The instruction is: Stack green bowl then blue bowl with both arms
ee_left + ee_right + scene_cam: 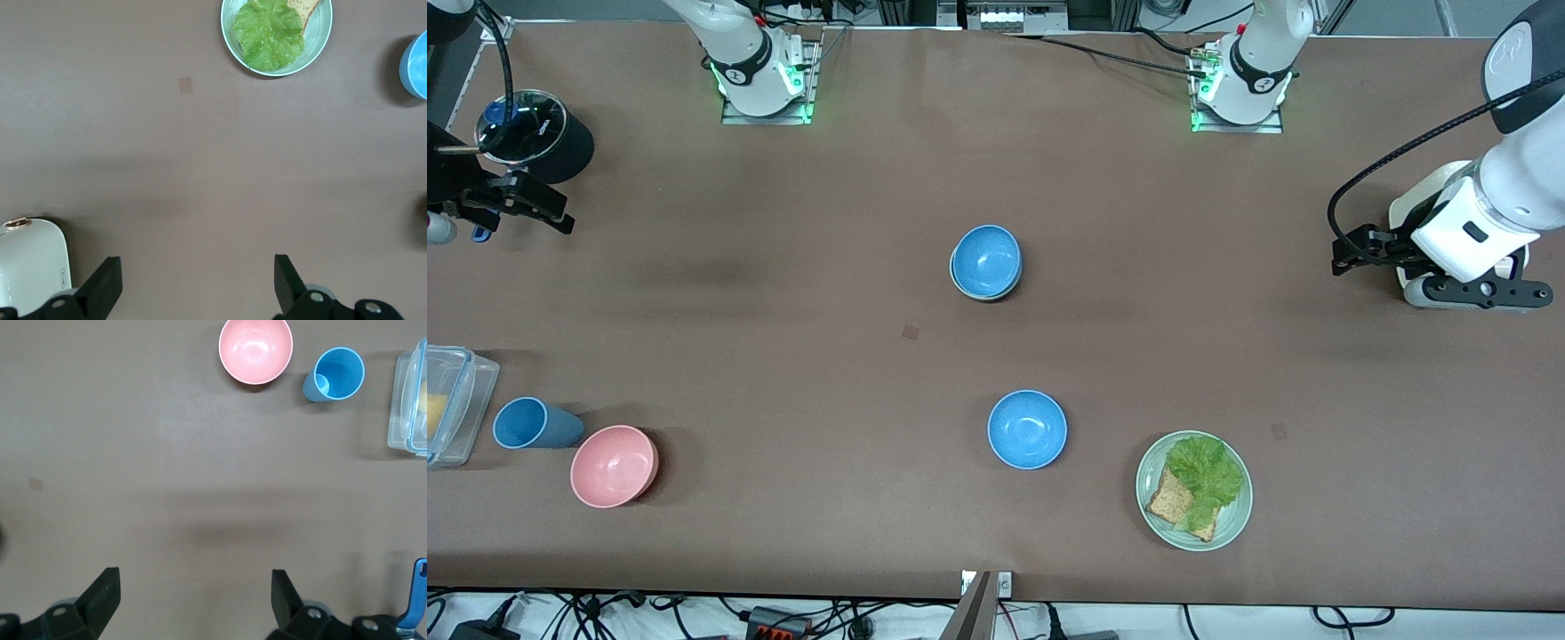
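Front view: a brown table. Near its middle a blue bowl sits nested in the green bowl, of which only a thin rim shows beneath. Both open upward; being round, they have no long axis. A second blue bowl stands alone nearer the camera. The left pincer hangs over the left arm's end of the table, the right pincer over the right arm's end, partly cut off.

Left wrist view: the left pincer's fingers stand apart, empty; the lone blue bowl is cropped at the edge.

Right wrist view: the right pincer's fingers stand apart, empty
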You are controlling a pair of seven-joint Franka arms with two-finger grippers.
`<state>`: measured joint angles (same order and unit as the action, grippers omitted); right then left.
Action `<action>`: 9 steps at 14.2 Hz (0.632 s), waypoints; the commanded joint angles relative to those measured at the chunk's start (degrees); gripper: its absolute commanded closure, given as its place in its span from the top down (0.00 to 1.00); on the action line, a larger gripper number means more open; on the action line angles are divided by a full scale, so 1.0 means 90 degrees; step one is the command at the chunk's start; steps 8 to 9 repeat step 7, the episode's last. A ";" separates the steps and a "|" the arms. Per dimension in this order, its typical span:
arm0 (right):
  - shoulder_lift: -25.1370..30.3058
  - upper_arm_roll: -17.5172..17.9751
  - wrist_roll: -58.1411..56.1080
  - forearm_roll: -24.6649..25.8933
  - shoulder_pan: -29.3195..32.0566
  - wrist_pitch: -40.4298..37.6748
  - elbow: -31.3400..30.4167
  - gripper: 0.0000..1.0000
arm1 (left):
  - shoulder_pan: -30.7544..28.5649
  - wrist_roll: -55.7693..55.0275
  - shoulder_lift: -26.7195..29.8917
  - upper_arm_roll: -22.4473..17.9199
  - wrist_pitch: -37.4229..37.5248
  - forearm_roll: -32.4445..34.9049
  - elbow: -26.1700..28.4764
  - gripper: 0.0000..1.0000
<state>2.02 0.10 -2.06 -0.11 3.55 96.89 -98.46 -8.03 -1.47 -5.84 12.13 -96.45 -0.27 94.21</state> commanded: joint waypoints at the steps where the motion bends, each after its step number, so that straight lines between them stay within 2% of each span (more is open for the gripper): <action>1: 0.0118 0.0027 -0.0074 0.0080 0.0025 0.0026 -0.0095 1.00 | -0.0026 0.0203 0.0043 0.0000 0.0140 0.0128 -0.0048 1.00; 9: 0.0118 0.0027 -0.0074 0.0080 0.0025 0.0006 -0.0095 1.00 | -0.0065 0.0115 0.0033 0.0000 0.0140 0.0099 -0.0048 1.00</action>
